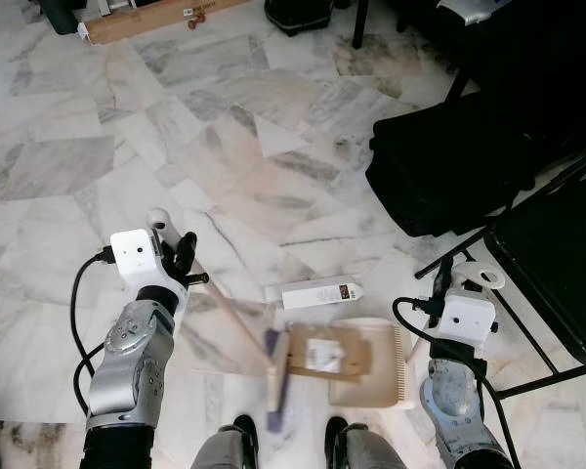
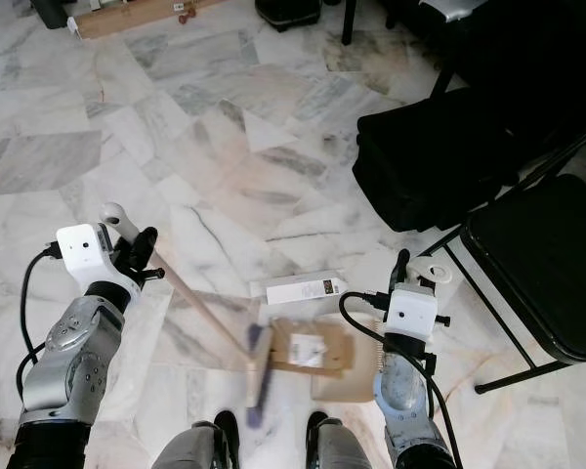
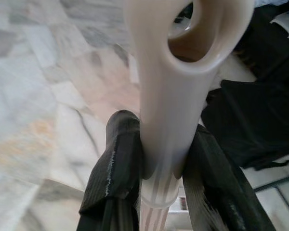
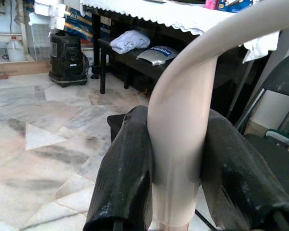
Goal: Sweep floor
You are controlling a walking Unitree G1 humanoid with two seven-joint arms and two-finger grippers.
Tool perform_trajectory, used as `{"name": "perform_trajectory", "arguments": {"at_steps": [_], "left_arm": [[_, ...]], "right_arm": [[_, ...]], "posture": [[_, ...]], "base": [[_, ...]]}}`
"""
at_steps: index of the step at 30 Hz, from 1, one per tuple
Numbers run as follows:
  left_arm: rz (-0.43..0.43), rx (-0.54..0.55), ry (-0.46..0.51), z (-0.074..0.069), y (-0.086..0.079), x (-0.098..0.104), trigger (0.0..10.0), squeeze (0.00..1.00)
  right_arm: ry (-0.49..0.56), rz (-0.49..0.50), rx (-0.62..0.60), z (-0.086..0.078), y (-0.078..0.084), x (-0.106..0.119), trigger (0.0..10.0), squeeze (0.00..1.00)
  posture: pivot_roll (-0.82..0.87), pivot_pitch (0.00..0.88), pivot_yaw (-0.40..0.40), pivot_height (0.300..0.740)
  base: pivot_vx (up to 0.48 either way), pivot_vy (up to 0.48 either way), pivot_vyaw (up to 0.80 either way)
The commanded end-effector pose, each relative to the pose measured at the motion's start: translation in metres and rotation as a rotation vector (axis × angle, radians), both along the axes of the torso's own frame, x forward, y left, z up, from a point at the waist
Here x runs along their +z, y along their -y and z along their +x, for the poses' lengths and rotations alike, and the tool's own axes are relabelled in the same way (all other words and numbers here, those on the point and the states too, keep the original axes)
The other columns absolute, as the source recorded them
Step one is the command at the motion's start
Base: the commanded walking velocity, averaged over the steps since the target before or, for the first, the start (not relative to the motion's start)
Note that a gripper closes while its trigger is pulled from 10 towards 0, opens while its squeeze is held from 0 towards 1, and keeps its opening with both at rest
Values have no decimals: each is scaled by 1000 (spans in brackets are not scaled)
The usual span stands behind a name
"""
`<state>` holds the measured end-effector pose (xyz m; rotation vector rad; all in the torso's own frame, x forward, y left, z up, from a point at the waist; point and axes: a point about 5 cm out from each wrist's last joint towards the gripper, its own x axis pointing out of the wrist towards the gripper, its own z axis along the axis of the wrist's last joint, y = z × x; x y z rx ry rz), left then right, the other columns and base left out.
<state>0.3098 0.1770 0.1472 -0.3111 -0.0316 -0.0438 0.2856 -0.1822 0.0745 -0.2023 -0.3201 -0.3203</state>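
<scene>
While the left gripper (image 1: pixel 181 256) clamps the broom handle (image 3: pixel 171 96) and the right gripper (image 1: pixel 447 278) clamps the dustpan handle (image 4: pixel 183 125), the brown card (image 1: pixel 322 352) lies half on the dustpan (image 1: pixel 371 376); the white box (image 1: pixel 317 293) at twelve o'clock remains unswept.

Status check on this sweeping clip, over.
Left gripper shut on broom handle. Right gripper shut on dustpan handle. Cardboard on dustpan; white box beside.
</scene>
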Motion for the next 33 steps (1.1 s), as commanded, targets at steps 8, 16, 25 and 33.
{"name": "perform_trajectory", "arguments": {"at_steps": [8, 16, 25, 33], "left_arm": [[-127, -54, 1, 3, 5, 7, 10000, 0], [-155, -80, 19, 12, 11, 13, 10000, 0], [-141, -89, 56, 23, 8, 22, 10000, 0], [-133, -97, 70, 32, 9, 23, 10000, 0]], "right_arm": [[-106, 88, 13, 1, -6, -15, 10000, 0], [10, 244, 28, 26, -4, 18, 10000, 0], [139, 323, 59, 39, -2, 50, 10000, 0], [163, 339, 66, 41, 4, 55, 10000, 0]], "posture": [[98, 322, 23, 740], [95, 244, 25, 740], [79, 147, 34, 740], [66, 70, 39, 740]], "base": [[0, 0, 0], [0, 0, 0], [0, 0, 0], [0, 0, 0]]}}
